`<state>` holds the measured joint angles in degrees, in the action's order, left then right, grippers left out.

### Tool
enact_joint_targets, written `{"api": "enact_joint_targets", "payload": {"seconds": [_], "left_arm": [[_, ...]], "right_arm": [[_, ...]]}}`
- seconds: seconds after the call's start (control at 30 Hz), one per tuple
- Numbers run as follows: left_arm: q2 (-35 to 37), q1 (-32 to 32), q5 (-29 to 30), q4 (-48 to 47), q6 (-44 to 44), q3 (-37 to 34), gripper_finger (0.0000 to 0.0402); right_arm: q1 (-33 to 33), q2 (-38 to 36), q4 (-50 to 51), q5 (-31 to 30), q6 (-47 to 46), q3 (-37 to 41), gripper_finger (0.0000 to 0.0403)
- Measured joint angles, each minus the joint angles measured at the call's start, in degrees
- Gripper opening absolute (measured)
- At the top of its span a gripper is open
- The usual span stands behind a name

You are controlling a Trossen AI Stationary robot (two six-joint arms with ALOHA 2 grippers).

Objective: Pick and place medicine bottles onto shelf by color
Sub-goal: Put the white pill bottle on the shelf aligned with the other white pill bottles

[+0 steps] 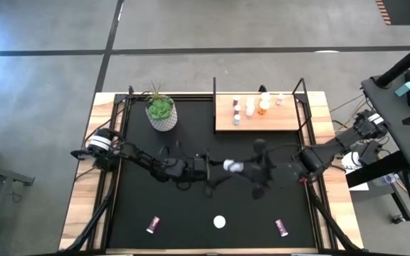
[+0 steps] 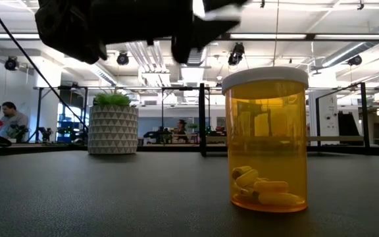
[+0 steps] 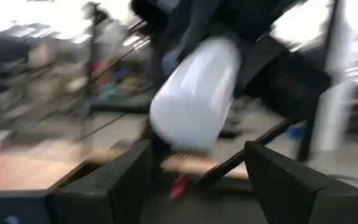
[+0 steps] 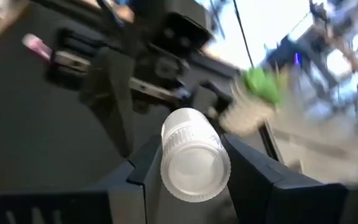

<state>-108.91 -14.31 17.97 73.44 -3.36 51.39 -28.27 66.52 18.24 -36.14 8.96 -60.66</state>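
A white medicine bottle (image 1: pixel 232 166) hangs in the air over the middle of the black mat, between my two grippers. My right gripper (image 4: pixel 194 146) comes from the table's right and is shut on it. My left gripper (image 3: pixel 197 152) comes from the left and is open; its fingers stand on either side of the bottle (image 3: pixel 194 93) without touching it. The shelf (image 1: pixel 276 119), a light-wood board at the far right, carries several small bottles. An orange bottle (image 2: pixel 266 141) with a white cap stands upright on the mat near the front edge. My right gripper pinches the white bottle by its round sides (image 4: pixel 166 155) between its two fingers. The fingers come roughly level from the table's right and lie along the bottle, whose one round end faces the wrist. The bottle is lifted clear of the mat.
A white pot with a green plant (image 1: pixel 161 114) stands at the far left of the mat. A pink bottle (image 1: pixel 153 225) and a magenta bottle (image 1: pixel 282 227) lie near the front edge. Black posts (image 1: pixel 303 92) rise at the shelf's ends.
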Motion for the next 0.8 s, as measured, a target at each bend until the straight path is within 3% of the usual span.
{"api": "enact_joint_targets", "payload": {"seconds": [0.13, 0.27, 0.5, 0.8], "left_arm": [[1.3, 0.4, 8.4, -10.3, -6.5, -0.5, 0.0242], [1.8, 0.6, 8.5, -16.2, -10.4, -0.5, 0.0242], [1.8, 0.6, 8.3, -17.0, -11.3, -1.0, 0.0242], [1.9, 0.6, 8.2, -18.0, -10.9, -1.2, 0.0242]], "right_arm": [[5.7, -0.6, 7.9, 0.2, -8.2, 0.0, 0.0135], [13.9, -0.7, 15.6, 1.1, -15.3, 0.0, 0.0135], [32.6, -0.2, 26.3, 20.9, -21.9, 0.0, 0.0136], [49.3, 4.6, 28.8, 28.9, -23.4, 0.0, 0.0136]]}}
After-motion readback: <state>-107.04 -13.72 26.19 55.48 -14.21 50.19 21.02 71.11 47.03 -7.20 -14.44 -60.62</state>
